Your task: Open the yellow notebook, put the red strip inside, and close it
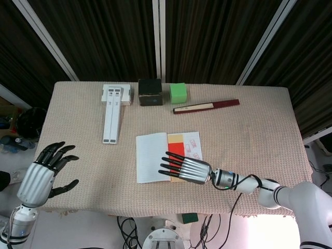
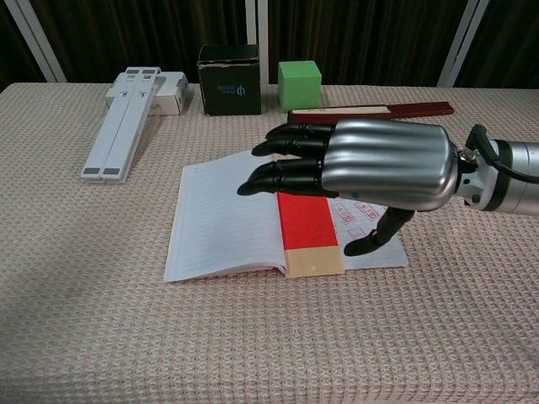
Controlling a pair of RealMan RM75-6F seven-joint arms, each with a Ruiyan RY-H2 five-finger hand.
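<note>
Table (image 1: 259,129) first: the yellow notebook (image 1: 153,158) lies open near the front edge, blank lined page to the left. The red strip (image 2: 305,220) already sits inside on the right page by the spine, so opening and inserting look done; you only have closing left. Your right hand (image 2: 370,164) hovers flat over the strip, fingers straight and close together, holding nothing. Left hand (image 1: 44,174) waits off the table's left corner, fingers spread, empty.

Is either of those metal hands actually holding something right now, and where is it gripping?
Nothing is held. The right hand hovers flat over the open notebook and red strip; the left hand is open, off the table's edge.
</note>
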